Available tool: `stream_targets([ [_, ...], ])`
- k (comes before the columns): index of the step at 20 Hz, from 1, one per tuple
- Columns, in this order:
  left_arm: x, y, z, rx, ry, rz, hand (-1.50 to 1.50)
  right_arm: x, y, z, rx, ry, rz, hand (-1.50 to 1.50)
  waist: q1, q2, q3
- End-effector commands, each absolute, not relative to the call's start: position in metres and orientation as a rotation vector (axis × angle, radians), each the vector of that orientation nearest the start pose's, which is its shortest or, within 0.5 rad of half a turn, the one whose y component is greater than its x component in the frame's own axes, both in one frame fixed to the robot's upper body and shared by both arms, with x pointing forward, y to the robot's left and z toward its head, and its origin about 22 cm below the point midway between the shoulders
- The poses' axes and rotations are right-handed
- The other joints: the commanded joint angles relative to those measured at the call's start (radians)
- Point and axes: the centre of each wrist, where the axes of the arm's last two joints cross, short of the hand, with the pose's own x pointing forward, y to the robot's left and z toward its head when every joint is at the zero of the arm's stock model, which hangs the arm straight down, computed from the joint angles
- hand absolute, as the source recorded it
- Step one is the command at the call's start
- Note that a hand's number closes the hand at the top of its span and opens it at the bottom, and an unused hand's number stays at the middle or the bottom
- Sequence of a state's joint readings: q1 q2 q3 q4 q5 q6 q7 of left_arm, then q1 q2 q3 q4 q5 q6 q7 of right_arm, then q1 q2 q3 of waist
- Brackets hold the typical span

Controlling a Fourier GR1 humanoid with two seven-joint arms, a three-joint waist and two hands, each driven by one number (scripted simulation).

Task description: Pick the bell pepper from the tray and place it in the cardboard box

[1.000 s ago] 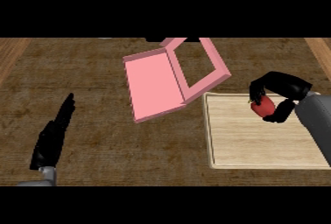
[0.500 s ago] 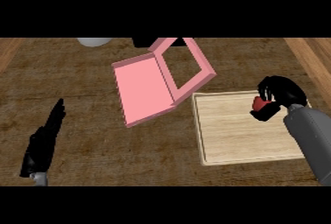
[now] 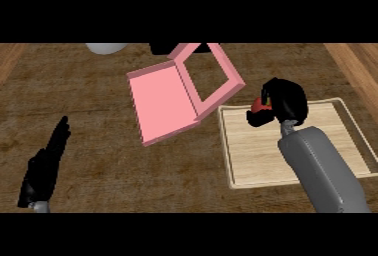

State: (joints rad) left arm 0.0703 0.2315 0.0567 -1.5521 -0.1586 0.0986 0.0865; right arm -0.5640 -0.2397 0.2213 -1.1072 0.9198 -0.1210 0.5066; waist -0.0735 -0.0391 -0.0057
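My right hand [image 3: 284, 100] is curled round a red bell pepper [image 3: 258, 104], of which only a small red and green part shows at the hand's left side. The hand hangs over the upper left part of the light wooden tray [image 3: 251, 155]. Just left of it lies the pink cardboard box [image 3: 166, 100], open, with its solid-bottomed part toward the lower left and its windowed lid [image 3: 207, 70] at the upper right. My left hand [image 3: 46, 165] rests open at the lower left, fingers straight and pointing up.
The counter is dark brown wood grain. A pale round object [image 3: 107, 47] and a dark object [image 3: 164, 48] sit at the top edge behind the box. A lighter wooden strip [image 3: 358, 65] runs down the right edge.
My right hand has carried the bell pepper leftward, from over the tray's right side toward its upper left corner near the box. The view has shifted, so everything sits further left.
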Motion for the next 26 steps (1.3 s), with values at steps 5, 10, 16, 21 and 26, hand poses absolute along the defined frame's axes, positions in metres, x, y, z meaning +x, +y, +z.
stream_targets([
  [5,0.231,0.291,0.007,0.412,-1.422,-0.17,0.0,0.306,-0.111,0.144,-0.933,-1.601,0.585,1.5,0.029,0.02,0.005],
  [10,0.236,0.285,0.015,0.39,-1.451,-0.172,0.0,0.267,-0.08,0.188,-0.935,-1.664,0.577,1.5,0.066,0.032,0.005],
  [16,0.236,0.282,0.002,0.37,-1.456,-0.198,0.0,0.312,-0.048,0.23,-0.938,-1.621,0.583,1.5,0.085,0.039,0.005],
  [21,0.232,0.296,0.024,0.352,-1.466,-0.208,0.0,0.348,-0.036,0.222,-0.932,-1.554,0.585,1.5,0.095,0.041,0.005],
  [26,0.242,0.278,0.014,0.348,-1.463,-0.233,0.0,0.379,-0.007,0.204,-0.95,-1.501,0.598,1.5,0.115,0.048,0.005],
])
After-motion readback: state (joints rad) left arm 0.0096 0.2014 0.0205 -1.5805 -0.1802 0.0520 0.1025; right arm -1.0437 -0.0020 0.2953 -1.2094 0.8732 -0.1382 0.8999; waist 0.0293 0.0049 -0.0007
